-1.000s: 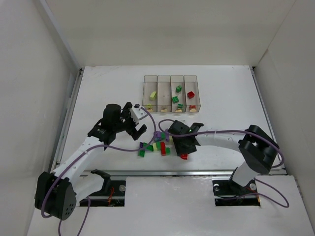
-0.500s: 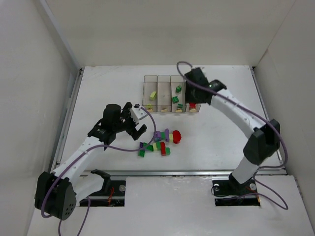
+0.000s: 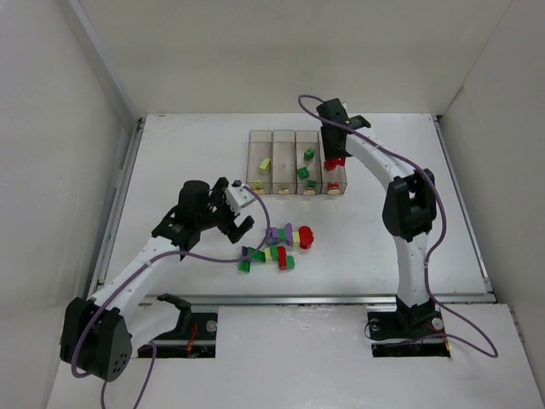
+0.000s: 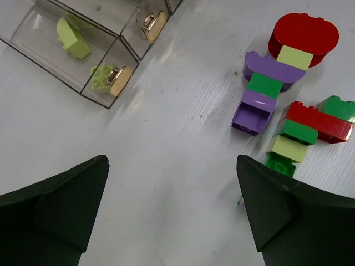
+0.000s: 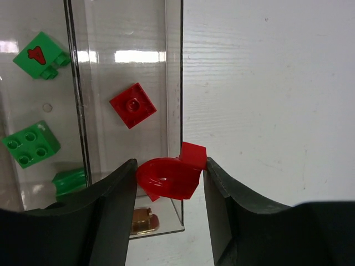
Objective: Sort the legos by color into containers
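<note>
Red lego (image 5: pixel 166 178) pinched in right gripper (image 5: pixel 170 173), over rightmost container (image 5: pixel 181 83)

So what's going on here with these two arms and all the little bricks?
The robot is sorting lego bricks by colour into a row of four clear bins. The right gripper is shut on a curved red brick, holding it above the right edge of the rightmost bin, where a square red brick lies. The left gripper hovers open and empty over the table, beside the pile of loose bricks. Green bricks lie in the neighbouring bin.
</note>
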`<state>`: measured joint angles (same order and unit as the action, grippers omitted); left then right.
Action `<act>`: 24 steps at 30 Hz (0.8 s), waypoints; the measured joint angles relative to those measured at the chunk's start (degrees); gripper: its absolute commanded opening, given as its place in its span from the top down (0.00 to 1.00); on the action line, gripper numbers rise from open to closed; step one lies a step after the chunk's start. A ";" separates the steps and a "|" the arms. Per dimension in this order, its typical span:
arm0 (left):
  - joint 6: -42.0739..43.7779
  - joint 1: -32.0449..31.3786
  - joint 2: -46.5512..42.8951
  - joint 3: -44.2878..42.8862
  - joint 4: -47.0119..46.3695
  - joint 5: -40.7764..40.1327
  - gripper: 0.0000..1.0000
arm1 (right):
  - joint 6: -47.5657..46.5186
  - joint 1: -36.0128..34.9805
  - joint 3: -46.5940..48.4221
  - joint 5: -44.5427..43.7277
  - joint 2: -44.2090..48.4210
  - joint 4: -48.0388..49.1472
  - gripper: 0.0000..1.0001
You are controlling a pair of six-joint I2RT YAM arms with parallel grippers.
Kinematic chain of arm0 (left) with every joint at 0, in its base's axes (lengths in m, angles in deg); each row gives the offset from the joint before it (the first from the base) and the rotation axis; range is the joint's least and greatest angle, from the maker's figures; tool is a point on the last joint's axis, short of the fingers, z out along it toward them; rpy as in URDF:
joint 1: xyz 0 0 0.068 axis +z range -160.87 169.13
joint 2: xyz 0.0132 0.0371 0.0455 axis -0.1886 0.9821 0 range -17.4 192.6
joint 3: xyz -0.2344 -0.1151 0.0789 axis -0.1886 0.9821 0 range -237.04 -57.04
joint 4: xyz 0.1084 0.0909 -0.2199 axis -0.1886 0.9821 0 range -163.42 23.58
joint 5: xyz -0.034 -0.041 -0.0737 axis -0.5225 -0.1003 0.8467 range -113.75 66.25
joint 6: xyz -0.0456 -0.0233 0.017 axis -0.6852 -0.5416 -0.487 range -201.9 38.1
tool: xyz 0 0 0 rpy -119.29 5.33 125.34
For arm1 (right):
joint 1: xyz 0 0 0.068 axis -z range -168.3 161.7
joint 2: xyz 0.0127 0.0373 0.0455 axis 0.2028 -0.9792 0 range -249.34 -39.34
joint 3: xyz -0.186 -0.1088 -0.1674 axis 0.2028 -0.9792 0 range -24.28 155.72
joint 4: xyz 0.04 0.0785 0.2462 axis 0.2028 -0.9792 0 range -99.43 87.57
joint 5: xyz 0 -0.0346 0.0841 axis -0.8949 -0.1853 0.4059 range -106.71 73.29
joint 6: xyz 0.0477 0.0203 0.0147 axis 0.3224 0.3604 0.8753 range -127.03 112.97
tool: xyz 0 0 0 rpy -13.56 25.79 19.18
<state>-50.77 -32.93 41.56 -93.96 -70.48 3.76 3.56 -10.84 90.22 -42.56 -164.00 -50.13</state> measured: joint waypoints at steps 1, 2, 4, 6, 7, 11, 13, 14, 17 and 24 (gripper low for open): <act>0.00 0.00 0.00 0.00 0.07 -0.07 0.01 | -0.31 -0.02 0.24 0.20 0.00 -0.15 0.46; 0.00 0.00 0.00 0.00 0.13 -0.15 0.01 | -0.46 -0.02 0.52 0.26 0.00 -0.22 0.41; 0.00 0.00 0.00 0.00 0.31 -0.22 0.01 | -0.87 -0.02 1.14 0.63 0.02 -0.02 0.30; 0.00 0.00 0.00 0.00 0.39 -0.31 0.01 | -1.44 -0.02 1.20 1.05 0.02 0.02 0.21; 0.02 0.00 0.00 0.00 0.42 -0.35 0.01 | -1.73 -0.07 1.20 1.18 0.02 -0.02 0.12; 0.07 0.00 0.13 0.00 0.50 -0.31 0.01 | -2.49 -0.46 1.14 1.51 0.31 -0.07 0.07; 0.17 0.00 0.13 0.00 0.59 -0.20 0.01 | -2.69 -0.96 0.85 1.86 1.05 -0.17 0.07; 0.50 0.00 0.13 0.00 0.66 0.04 0.01 | -2.67 -1.18 0.61 2.10 1.79 -0.31 0.07; 2.12 0.00 0.13 -0.09 1.99 1.20 0.01 | -2.75 -2.54 -4.98 3.28 8.02 0.68 0.06; 9.07 -0.15 2.25 -1.18 7.93 4.96 0.01 | -2.03 -12.94 -31.45 15.85 35.08 5.27 0.06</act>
<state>-41.70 -33.09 43.81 -95.14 -62.55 8.72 1.53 -23.78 58.76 -26.71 -128.92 -44.86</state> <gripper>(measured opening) 0.993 0.938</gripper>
